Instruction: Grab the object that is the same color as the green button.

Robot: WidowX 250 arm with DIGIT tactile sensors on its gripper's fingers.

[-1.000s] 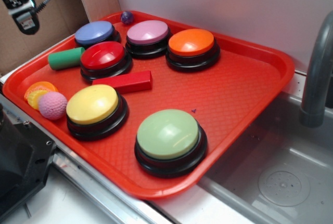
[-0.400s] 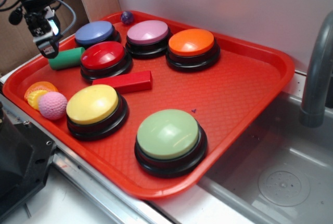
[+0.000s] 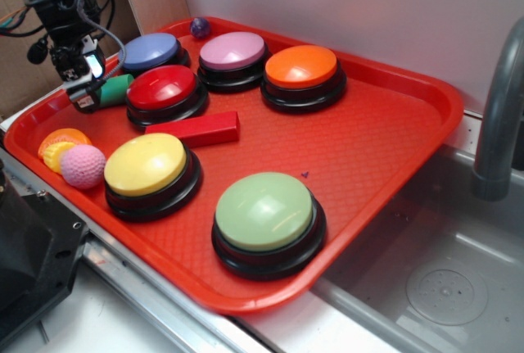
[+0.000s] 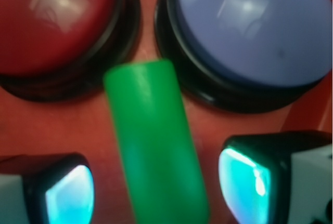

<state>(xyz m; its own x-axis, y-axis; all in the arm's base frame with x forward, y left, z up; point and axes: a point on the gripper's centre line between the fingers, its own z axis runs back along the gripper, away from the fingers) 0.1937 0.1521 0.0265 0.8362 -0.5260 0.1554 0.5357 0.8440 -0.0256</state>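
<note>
The green cylinder (image 3: 115, 89) (image 4: 156, 146) lies on the red tray (image 3: 368, 140) at its far left, between the red button (image 3: 162, 87) and the blue button (image 3: 147, 48). My gripper (image 3: 88, 95) (image 4: 156, 193) is down over the cylinder's left end, open. One finger stands on each side of the cylinder with a gap of tray showing, so neither pad touches it. The pale green button (image 3: 264, 210) sits at the tray's front, far from the gripper.
A red block (image 3: 196, 128), yellow button (image 3: 146, 164), pink button (image 3: 232, 50), orange button (image 3: 300, 66), pink ball (image 3: 83, 165), orange slice toy (image 3: 59, 143) and small purple ball (image 3: 200, 27) share the tray. A grey faucet (image 3: 499, 115) and sink (image 3: 442, 279) lie to the right.
The gripper has come down and rightward from above the tray's left corner onto the cylinder's left end, now straddling it. Nothing else moved.
</note>
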